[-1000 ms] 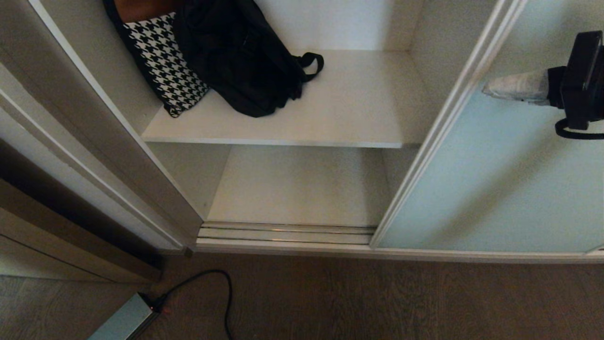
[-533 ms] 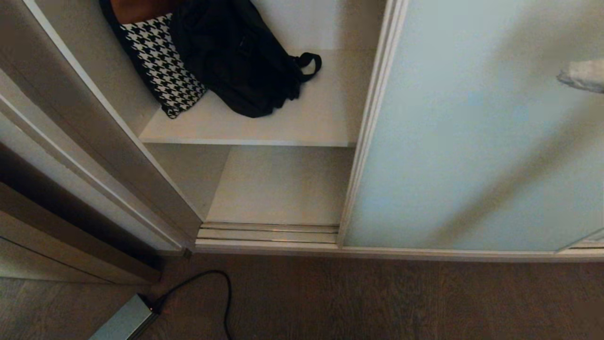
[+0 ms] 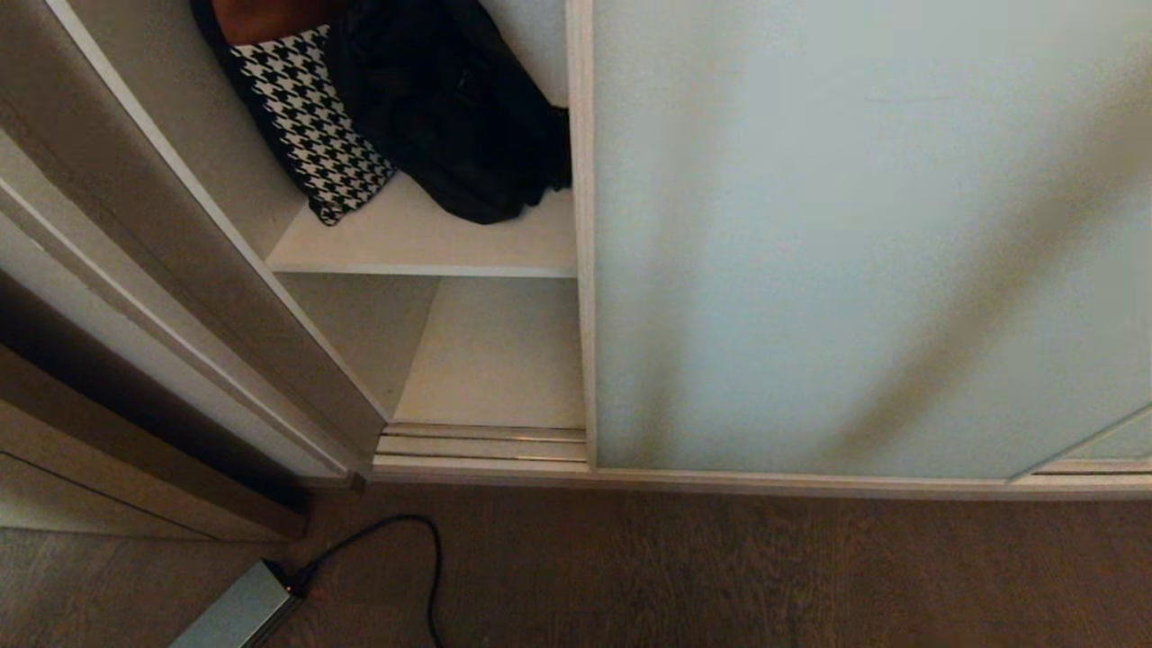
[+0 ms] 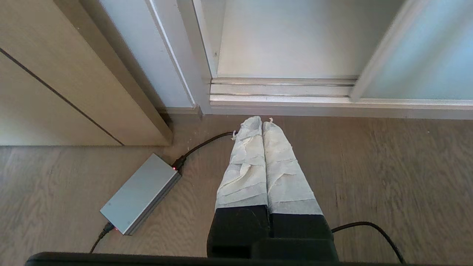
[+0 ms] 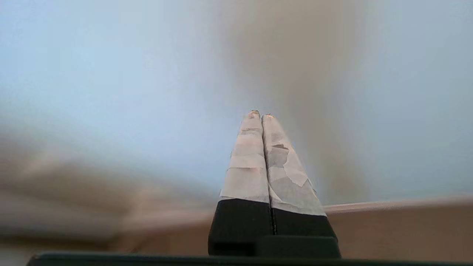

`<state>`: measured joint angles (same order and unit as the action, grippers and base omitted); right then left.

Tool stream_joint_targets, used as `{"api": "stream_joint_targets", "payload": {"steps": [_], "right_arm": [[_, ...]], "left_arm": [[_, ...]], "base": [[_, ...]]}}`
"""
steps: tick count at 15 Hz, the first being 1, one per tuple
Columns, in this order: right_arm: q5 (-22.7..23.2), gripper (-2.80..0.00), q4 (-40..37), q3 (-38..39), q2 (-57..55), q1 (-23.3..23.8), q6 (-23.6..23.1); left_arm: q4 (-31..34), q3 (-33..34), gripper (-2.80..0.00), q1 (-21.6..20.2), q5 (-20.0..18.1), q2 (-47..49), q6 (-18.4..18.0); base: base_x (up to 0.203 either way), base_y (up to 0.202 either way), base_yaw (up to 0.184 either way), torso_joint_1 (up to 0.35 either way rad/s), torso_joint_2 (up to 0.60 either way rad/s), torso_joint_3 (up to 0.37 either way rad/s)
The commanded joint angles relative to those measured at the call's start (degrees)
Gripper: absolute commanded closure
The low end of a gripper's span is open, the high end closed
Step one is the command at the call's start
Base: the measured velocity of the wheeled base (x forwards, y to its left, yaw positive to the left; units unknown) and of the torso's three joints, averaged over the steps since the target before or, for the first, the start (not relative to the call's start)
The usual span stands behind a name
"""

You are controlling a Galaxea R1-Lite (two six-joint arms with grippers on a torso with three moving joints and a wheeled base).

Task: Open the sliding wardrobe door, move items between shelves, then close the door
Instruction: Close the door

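Now | bags: one black bag (image 3: 459, 126), one houndstooth bag (image 3: 315, 126), both on upper shelf (image 3: 405, 247) | lower shelf (image 3: 499, 360) bare | left claw (image 4: 261, 120), right claw (image 5: 260, 113) pressed closed, holding nothing

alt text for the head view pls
A frosted pale blue-green sliding wardrobe door covers most of the wardrobe, leaving a narrow gap at the left. Through it, a black bag and a houndstooth bag sit on a white shelf; neither arm shows.
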<state>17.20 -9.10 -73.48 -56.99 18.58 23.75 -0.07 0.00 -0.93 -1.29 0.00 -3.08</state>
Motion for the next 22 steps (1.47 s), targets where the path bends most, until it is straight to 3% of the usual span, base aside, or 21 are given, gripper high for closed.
{"api": "stream_joint_targets", "payload": {"steps": [1, 5, 9, 13, 18, 22], "right_arm": [[-0.03, 0.00, 0.11, 0.05, 1.43, 12.88, 0.08], [-0.48, 0.00, 0.98, 1.25, 0.38, 33.12, -3.53], [-2.24, 0.00, 6.61, 1.15, -5.80, 46.80, -5.49], [-1.31, 0.00, 12.17, -2.37, -14.01, 48.96, -5.62], [15.76, 0.00, 6.44, -19.13, -26.19, 49.53, -3.90], [25.63, 0.00, -2.97, -27.59, -32.79, 50.14, -0.43]], "left_arm": [[-0.01, 0.00, 0.00, -0.04, -0.03, 0.09, 0.00], [-0.01, 0.00, 0.00, -0.04, -0.03, 0.09, 0.00], [-0.02, 0.00, 0.00, -0.04, -0.03, 0.09, 0.00], [-0.01, 0.00, 0.00, 0.04, -0.03, 0.09, 0.00], [-0.01, 0.00, 0.00, 0.05, -0.03, 0.09, 0.00], [-0.01, 0.00, 0.00, -0.04, -0.03, 0.09, 0.00]], "base": [[0.000, 0.000, 0.000, 0.000, 0.00, 0.000], [0.000, 0.000, 0.000, 0.000, 0.00, 0.000], [0.000, 0.000, 0.000, 0.000, 0.00, 0.000], [0.000, 0.000, 0.000, 0.000, 0.00, 0.000], [0.000, 0.000, 0.000, 0.000, 0.00, 0.000], [0.000, 0.000, 0.000, 0.000, 0.00, 0.000]]}}
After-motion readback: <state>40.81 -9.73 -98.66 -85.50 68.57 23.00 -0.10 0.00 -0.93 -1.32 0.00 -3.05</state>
